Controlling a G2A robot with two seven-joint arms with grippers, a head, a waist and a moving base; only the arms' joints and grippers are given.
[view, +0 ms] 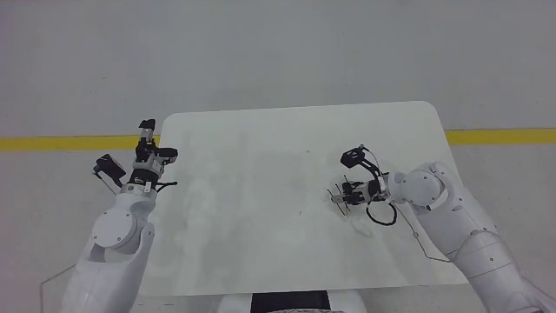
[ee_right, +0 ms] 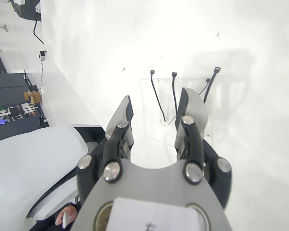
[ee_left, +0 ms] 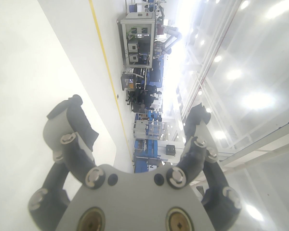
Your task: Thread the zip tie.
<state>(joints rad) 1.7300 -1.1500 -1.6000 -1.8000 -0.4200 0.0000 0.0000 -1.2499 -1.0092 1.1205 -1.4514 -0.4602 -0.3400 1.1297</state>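
Writing: I'm making out one white label [ee_right: 144,214] on the right wrist mount, its print cut off and unreadable. Four black zip ties [ee_right: 156,94] are lying on a clear sheet [ee_right: 149,123] on the table [view: 261,156]. Their long axes are running roughly parallel, in line with the right gripper [ee_right: 156,97], heads pointing away from it. Its jaws are standing released, gripping nothing. The left gripper [ee_left: 137,104] is hovering at the table's left edge, jaws spread wide and empty.
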